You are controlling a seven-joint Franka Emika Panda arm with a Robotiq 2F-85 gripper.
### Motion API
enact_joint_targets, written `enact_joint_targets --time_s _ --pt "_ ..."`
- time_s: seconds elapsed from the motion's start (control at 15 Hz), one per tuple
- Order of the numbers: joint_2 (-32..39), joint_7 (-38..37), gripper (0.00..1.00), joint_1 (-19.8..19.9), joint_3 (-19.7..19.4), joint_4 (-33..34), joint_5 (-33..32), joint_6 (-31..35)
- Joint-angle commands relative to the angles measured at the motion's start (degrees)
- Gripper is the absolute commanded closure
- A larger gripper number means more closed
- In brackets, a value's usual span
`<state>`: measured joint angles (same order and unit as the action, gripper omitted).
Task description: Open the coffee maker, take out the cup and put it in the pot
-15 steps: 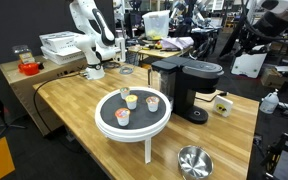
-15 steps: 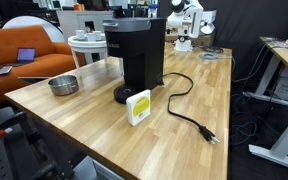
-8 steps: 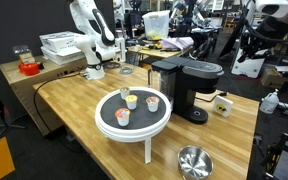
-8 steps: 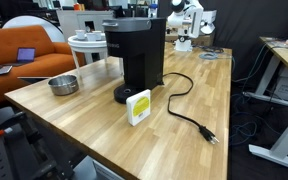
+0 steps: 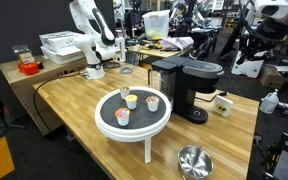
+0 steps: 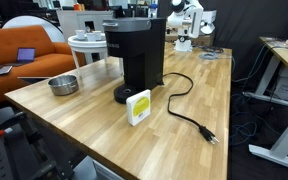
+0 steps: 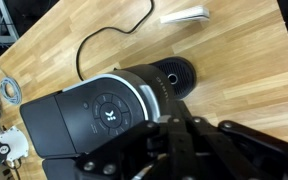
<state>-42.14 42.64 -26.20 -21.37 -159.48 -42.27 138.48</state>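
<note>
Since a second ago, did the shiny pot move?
No. In both exterior views the pot keeps its place, just as far from the coffee maker.

On my feed a white pedestal tray (image 5: 134, 134) with a black top stands on the wooden table (image 5: 74, 100). Four small cups sit on it, apart from each other, among them a yellow-topped cup (image 5: 130, 99), an orange-topped cup (image 5: 152, 102) and a red-topped cup (image 5: 122, 117). In an exterior view a black power cord (image 6: 196, 124) snakes over the boards to a loose plug, and a yellow-and-white box (image 6: 138, 107) stands upright near it. Beyond the table's edge I see an orange sofa (image 6: 24, 40) with an open laptop (image 6: 26, 55) on it.
</note>
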Motion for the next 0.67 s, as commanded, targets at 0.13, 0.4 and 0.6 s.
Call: enact_joint_targets --time_s 0.13,0.4,0.6 --pt "0.97 0.38 0.94 -0.6 -1.09 0.0 -0.17 1.29" --pt "2.92 0.21 1.0 -2.69 -2.68 -0.15 -0.9 1.66" --pt "4.07 0.46 1.0 -4.6 -3.79 -0.19 -1.01 1.45"
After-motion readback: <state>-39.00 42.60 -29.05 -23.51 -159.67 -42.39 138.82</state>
